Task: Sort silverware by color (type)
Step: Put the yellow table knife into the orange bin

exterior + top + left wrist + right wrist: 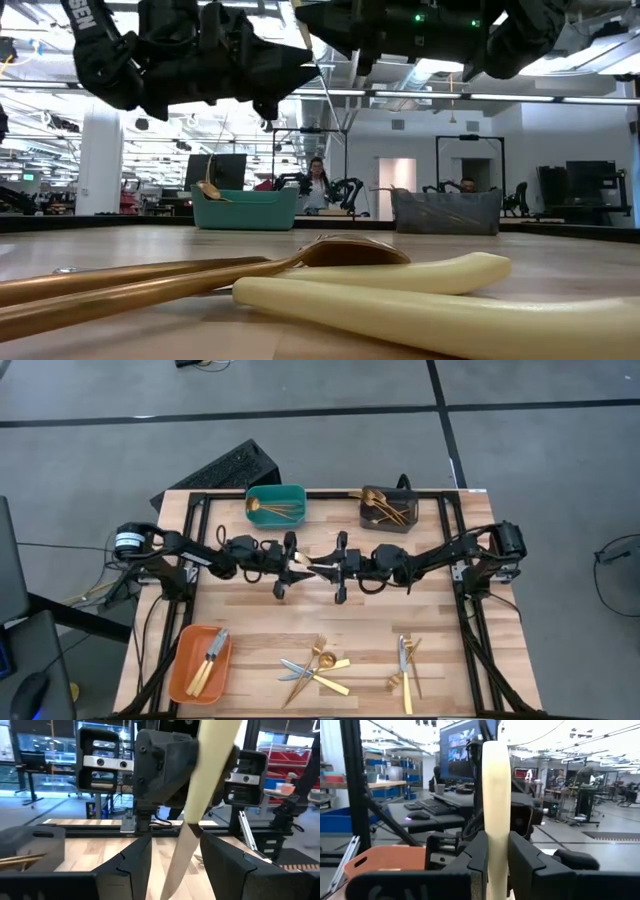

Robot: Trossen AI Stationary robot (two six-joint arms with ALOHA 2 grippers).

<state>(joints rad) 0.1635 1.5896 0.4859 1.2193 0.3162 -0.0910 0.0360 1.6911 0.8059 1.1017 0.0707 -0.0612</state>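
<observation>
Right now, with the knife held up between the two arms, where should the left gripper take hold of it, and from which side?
Probably the pale handle just beyond the silver blade: it is thicker than the blade and bare there. The right gripper clamps the handle partway along, so come from the opposite side, across the knife's length. The open left gripper straddles the blade.

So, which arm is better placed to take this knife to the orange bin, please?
Left, probably: the orange bin lies on its side, and the left gripper, open, flanks the blade of the knife, whose handle the right gripper clamps.
</observation>
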